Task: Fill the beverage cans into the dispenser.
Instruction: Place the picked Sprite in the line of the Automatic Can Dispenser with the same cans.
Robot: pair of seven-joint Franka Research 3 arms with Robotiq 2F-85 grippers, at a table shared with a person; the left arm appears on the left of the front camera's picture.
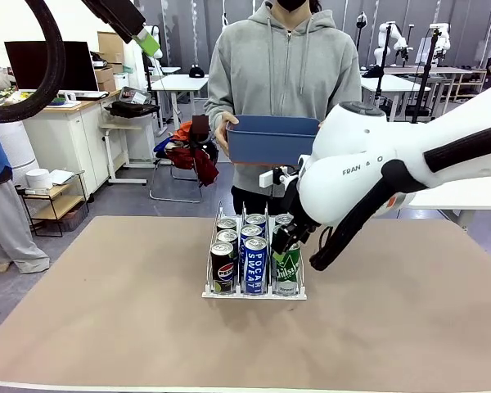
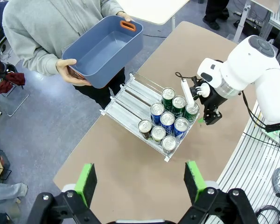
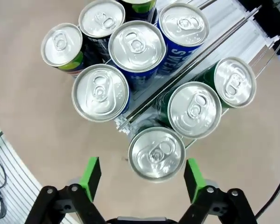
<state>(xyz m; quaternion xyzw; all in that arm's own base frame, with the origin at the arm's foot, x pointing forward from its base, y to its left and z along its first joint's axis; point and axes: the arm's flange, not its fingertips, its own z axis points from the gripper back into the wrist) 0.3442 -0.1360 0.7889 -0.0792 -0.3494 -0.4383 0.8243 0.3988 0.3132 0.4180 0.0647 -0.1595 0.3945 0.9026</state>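
Now round silver-topped aluminium cans point(image 3: 157, 153) fill the wire-framed dispenser point(image 1: 254, 291).

Black, blue, green cans point(image 1: 255, 255) (silver tops); blue bin point(image 1: 272, 137).

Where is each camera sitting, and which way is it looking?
Front view: sits between the arms, looks across the table at the person holding a blue bin; the right arm reaches in.
Left wrist view: high above the table, looking down past the open left gripper at the dispenser.
Right wrist view: just above the cans, looking down; the right gripper straddles a green can.
All three views share the cans in the dispenser.
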